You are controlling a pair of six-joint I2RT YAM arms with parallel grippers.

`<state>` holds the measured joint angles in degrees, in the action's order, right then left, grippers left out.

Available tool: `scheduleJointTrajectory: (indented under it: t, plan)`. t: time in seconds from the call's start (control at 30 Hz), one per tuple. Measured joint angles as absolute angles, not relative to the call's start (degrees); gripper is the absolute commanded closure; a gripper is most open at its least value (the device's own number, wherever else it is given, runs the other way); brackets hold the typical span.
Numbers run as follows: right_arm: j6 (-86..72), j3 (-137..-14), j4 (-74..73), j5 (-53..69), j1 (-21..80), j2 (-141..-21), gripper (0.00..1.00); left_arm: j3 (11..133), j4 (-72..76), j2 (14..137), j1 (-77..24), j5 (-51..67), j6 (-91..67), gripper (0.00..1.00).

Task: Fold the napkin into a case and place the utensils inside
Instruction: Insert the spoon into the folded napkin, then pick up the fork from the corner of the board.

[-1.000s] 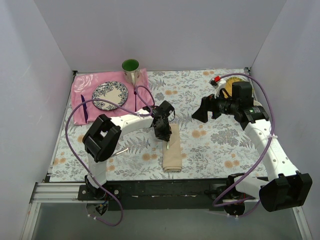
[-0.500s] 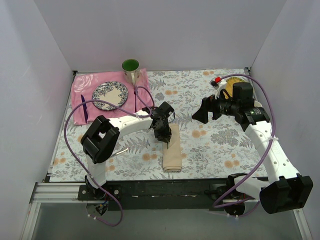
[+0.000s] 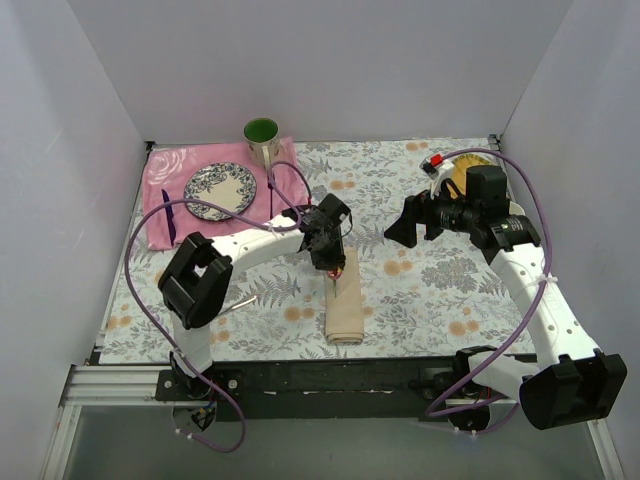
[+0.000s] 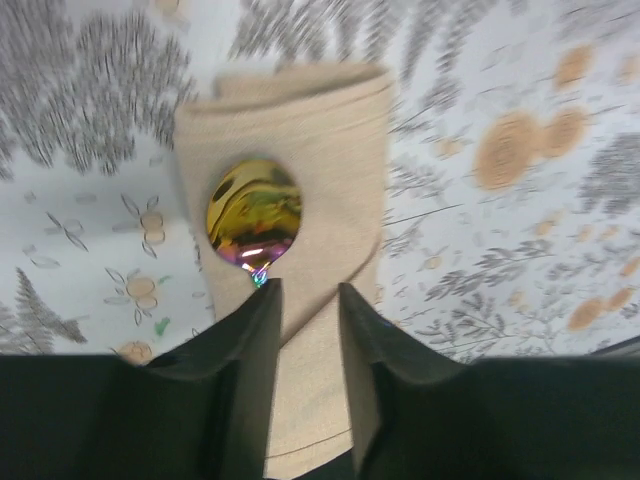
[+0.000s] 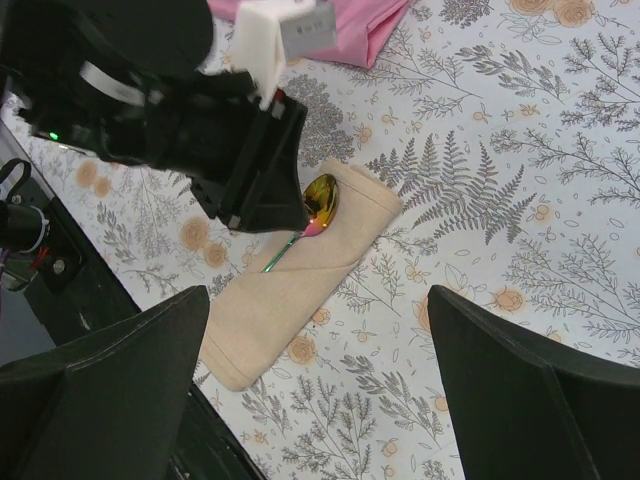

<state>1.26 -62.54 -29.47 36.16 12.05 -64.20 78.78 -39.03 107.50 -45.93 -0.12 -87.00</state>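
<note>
Pink mat (image 3: 165, 172) bears a patterned plate (image 3: 220, 190); green cup (image 3: 262, 132) stands at its far right corner

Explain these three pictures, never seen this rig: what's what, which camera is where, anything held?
A left arm and a right arm stand side by side, each ending in a two-finger hand. The wide picture comes from a fixed camera above and behind them; the other two come from wrist cameras, so the dark shapes there are the hand's own fingers. On the floral tablecloth lies a folded beige napkin with a shiny spoon on its far end. The left hand hovers over the spoon's handle, jaws apart, gripping nothing. The right hand is wide open and empty, off to the right. At far left, a pink mat carries a plate, a green cup at its far edge.
</note>
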Motion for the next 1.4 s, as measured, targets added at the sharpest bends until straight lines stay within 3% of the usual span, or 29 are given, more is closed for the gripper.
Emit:
scheduleJointTrajectory:
  t: [0.13,0.3,0.47,0.77,1.0,1.4]
  plan:
    - [1.3,-62.6,-29.5,36.2,12.1,-64.4,0.01,80.5,-35.1,100.9,-43.5,-2.0,-80.0,0.42]
    - [1.5,-64.2,-29.2,36.7,12.1,-66.9,0.01,79.3,-31.5,87.7,-32.1,5.6,-62.7,0.31]
    - [1.3,-64.5,-28.1,37.6,12.1,-69.3,0.01,75.6,-37.9,76.5,-15.4,16.3,-37.1,0.35]
    - [1.0,-66.1,-26.6,37.9,12.1,-73.2,0.01,60.4,-58.7,68.6,-7.4,17.9,-1.1,0.36]
    - [1.0,-67.2,-26.6,37.7,12.1,-75.4,0.01,50.8,-60.8,68.3,-7.0,16.3,7.7,0.38]
    - [0.9,-71.2,-26.7,37.5,12.1,-78.6,0.02,38.0,-51.6,67.9,-7.0,10.2,11.5,0.45]
